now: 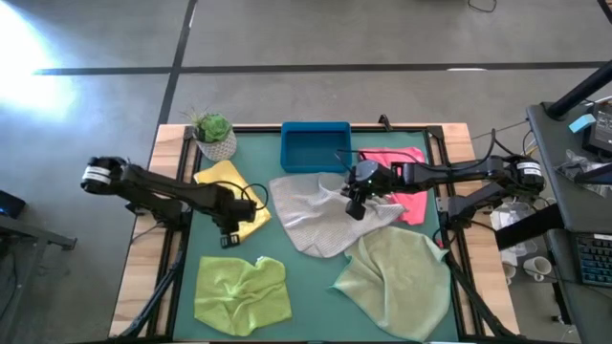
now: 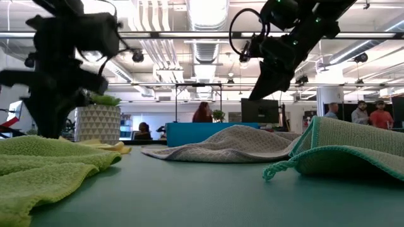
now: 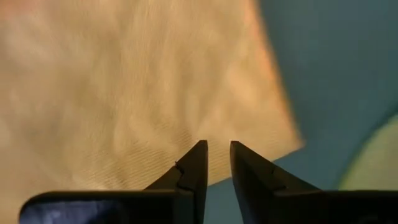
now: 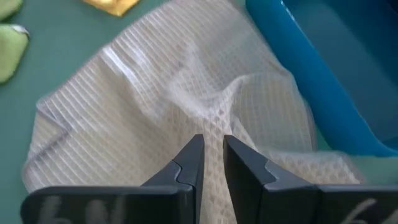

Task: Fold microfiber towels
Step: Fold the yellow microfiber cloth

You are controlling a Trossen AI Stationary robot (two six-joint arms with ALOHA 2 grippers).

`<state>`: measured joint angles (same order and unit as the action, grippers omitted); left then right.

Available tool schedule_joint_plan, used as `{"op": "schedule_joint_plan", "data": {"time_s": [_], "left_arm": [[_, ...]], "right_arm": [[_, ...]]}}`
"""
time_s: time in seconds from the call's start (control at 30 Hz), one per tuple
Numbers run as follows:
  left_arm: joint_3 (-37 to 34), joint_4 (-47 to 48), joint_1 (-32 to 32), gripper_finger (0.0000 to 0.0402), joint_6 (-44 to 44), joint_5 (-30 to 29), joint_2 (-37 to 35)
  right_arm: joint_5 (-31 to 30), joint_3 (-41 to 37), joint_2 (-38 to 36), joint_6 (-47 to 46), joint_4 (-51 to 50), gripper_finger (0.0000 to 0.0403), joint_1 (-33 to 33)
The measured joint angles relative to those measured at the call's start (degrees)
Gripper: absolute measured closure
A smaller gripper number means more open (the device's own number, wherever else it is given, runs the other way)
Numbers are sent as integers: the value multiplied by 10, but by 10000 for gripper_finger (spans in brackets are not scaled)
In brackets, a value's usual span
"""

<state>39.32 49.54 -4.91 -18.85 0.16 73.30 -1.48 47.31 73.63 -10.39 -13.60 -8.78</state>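
Observation:
The yellow towel (image 1: 222, 180) lies flat at the mat's left. My left gripper (image 1: 229, 237) hangs over its near edge (image 3: 124, 81), pointing down, and its fingers (image 3: 219, 146) are open by a narrow gap with nothing between them. The light grey towel (image 1: 316, 218) lies rumpled in the middle. My right gripper (image 1: 355, 207) hovers above its right part (image 4: 174, 81), slanting down, also open by a narrow gap (image 4: 212, 142) and empty. The low view shows it well clear of the cloth (image 2: 255, 94). The hot pink (image 1: 397, 158), lime green (image 1: 241, 294) and sage (image 1: 397, 277) towels lie on the mat.
A blue tray (image 1: 316, 145) stands at the mat's far edge, just behind the grey towel. A potted plant (image 1: 214, 134) stands at the far left corner. People move in the room beyond the table. Bare green mat (image 1: 306, 287) shows between the lime and sage towels.

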Motion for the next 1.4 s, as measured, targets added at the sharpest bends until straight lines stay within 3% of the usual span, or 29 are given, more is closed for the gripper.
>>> {"op": "schedule_joint_plan", "data": {"time_s": [0.3, 0.57, 0.9, 1.1, 1.4], "left_arm": [[27, 11, -70, 347, -92, 2, -70], [10, 5, -138, 347, -125, -51, -61], [-6, 1, -144, 347, -169, -67, -25], [-24, 0, -144, 347, -243, -53, -20], [-17, -3, -146, 347, -232, -64, -25]], "right_arm": [[0, 0, 0, 16, 37, 346, 0], [0, 0, 0, 40, 44, 296, 0], [0, 0, 0, 52, 54, 254, -3], [0, 0, 0, 52, 54, 252, -5], [0, 0, 0, 50, 55, 252, -8]]}}
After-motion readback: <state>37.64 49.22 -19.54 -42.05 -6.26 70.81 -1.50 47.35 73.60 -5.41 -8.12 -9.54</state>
